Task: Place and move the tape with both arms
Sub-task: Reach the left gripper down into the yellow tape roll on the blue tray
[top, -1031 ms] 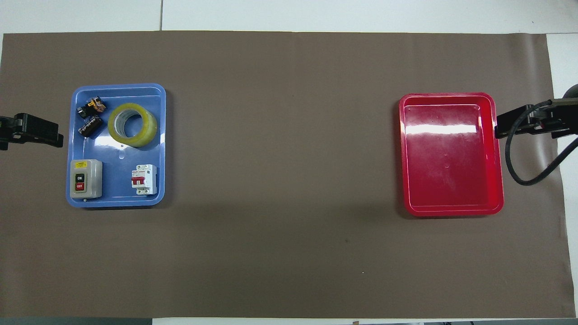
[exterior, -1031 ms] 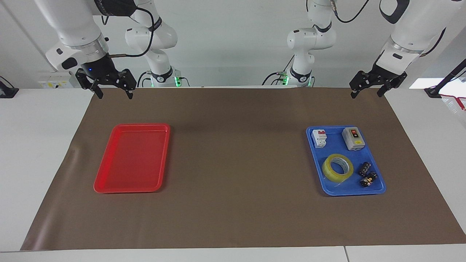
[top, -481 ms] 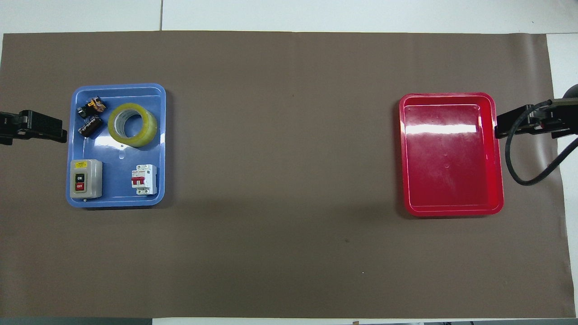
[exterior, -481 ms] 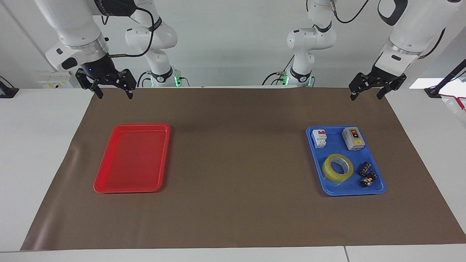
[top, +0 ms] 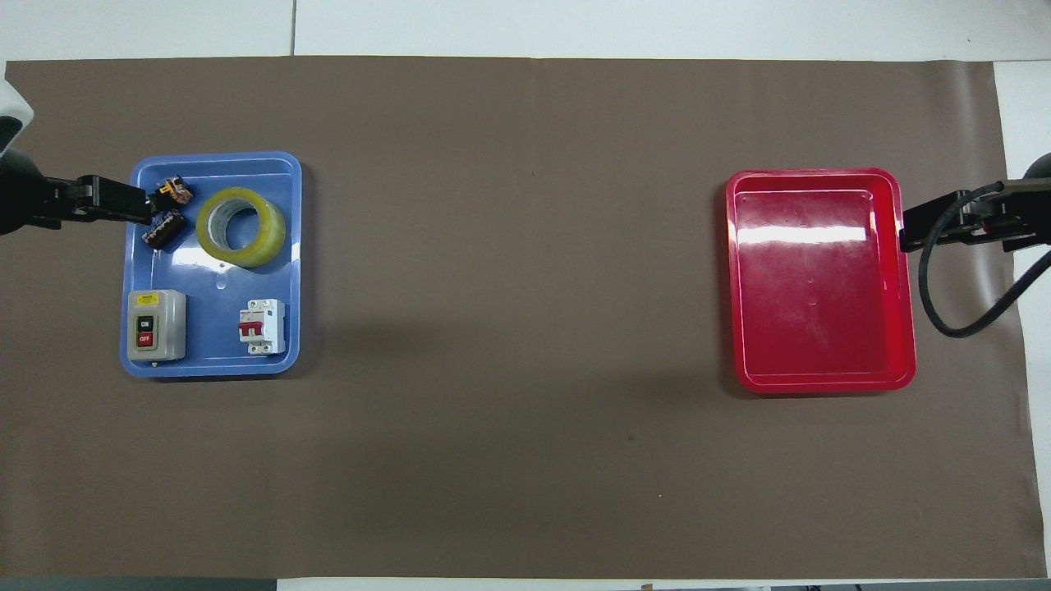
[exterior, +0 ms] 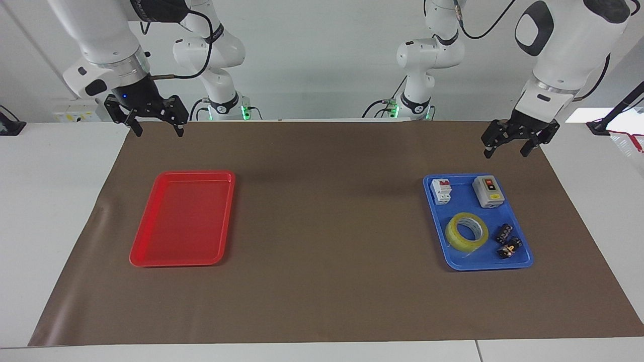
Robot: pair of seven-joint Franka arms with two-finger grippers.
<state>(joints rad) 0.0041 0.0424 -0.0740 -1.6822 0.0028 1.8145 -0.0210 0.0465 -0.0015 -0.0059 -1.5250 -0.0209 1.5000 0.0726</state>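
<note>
On the blue tray: tape (exterior: 467, 232) lies flat, ring up, in the half farther from the robots, at the left arm's end of the table.
Blue tray (exterior: 433, 221): sits on the brown mat (exterior: 327, 226), well inside the mat's edges.
Tray neighbours: two small black parts (exterior: 508, 241) just beside the tape, toward the tray's outer rim; grey on/off switch box (exterior: 488, 191) and white circuit breaker (exterior: 442, 191) in the half nearer the robots, apart from the tape.
Tape clearance: almost none between the roll and the rim on the side facing the table's middle; the black parts crowd the outer side.
Left gripper (exterior: 511, 142): up in the air over the mat, near the tray's corner by the black parts, fingers spread wide, holding nothing.
Right gripper (exterior: 157, 125): the waiting arm's, raised well in from the mat's edge nearest the robots, above the red tray's end, fingers spread wide, holding nothing.
Red tray (exterior: 151, 251): at the right arm's end, nothing in it.
Open room: wide bare mat between the two trays.
</note>
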